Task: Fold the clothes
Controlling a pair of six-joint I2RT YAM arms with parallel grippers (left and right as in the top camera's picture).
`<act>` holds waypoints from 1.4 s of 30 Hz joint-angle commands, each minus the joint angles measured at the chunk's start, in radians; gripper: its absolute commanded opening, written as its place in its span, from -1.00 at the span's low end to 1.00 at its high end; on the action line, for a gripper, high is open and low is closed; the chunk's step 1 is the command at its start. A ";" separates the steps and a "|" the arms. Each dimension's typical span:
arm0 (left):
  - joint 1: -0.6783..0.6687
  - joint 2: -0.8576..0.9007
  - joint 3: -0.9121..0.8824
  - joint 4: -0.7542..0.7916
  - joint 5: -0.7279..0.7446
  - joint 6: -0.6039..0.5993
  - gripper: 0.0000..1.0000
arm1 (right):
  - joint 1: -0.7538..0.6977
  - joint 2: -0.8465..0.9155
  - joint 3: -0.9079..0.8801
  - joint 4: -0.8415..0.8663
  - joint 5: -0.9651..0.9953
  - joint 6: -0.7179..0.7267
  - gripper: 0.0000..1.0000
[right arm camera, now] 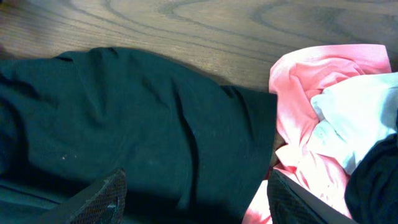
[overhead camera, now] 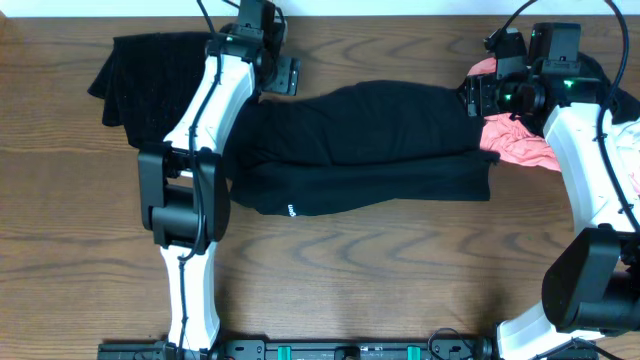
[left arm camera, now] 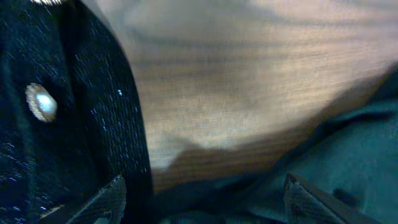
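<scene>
Black shirt: I see the plain black cotton shirt point(overhead camera: 370, 150) lying as a long folded band across the middle of the brown wooden table point(overhead camera: 380, 280). Its small white logo point(overhead camera: 291, 210) sits near the lower left edge.
Left claw: my left gripper point(left arm camera: 205, 196) is spread wide with nothing between its fingers, over bare wood and the shirt's upper-left end.
Right claw: my right gripper point(right arm camera: 196, 193) is spread too, hanging over the shirt's right end and pinching nothing I can see.
Left pile: a dark sparkly knit garment point(left arm camera: 74, 124) with a round pearl button point(left arm camera: 40, 102) lies just beside the left claw.
Right pile: a crumpled pink garment point(right arm camera: 305, 81) lies right against the shirt's right end, with a pale white cloth point(right arm camera: 357, 118) on it.
</scene>
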 commanded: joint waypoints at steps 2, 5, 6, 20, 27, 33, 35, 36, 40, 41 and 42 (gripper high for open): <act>-0.003 0.035 0.024 -0.060 0.013 0.014 0.62 | 0.013 0.007 0.024 -0.005 -0.003 -0.016 0.40; -0.005 0.058 0.024 -0.123 0.013 0.014 0.63 | 0.014 0.007 0.024 -0.006 -0.003 -0.016 0.40; -0.005 0.064 0.024 -0.143 0.013 0.014 0.62 | 0.014 0.007 0.024 -0.006 -0.003 -0.016 0.40; -0.005 0.080 0.019 -0.422 0.013 -0.021 0.31 | 0.014 0.007 0.023 -0.007 -0.003 -0.016 0.40; -0.014 0.080 0.019 -0.557 0.013 -0.123 0.11 | 0.014 0.007 0.022 -0.008 -0.003 -0.016 0.40; -0.036 0.080 0.021 -0.568 0.009 -0.122 0.11 | 0.014 0.007 0.021 -0.008 -0.003 -0.015 0.40; -0.036 0.080 0.028 -0.534 0.010 -0.122 0.11 | 0.014 0.007 0.021 -0.008 -0.003 -0.016 0.40; -0.036 0.079 0.037 -0.517 0.010 -0.122 0.11 | 0.014 0.007 0.021 -0.008 -0.003 -0.016 0.41; -0.035 0.069 0.081 -0.478 0.009 -0.122 0.11 | 0.014 0.007 0.021 -0.011 0.016 -0.016 0.41; -0.035 0.066 0.096 -0.470 0.009 -0.122 0.11 | 0.014 0.007 0.021 -0.011 0.016 -0.016 0.41; -0.035 0.063 0.107 -0.465 0.008 -0.122 0.11 | 0.014 0.009 0.021 -0.011 0.016 -0.016 0.41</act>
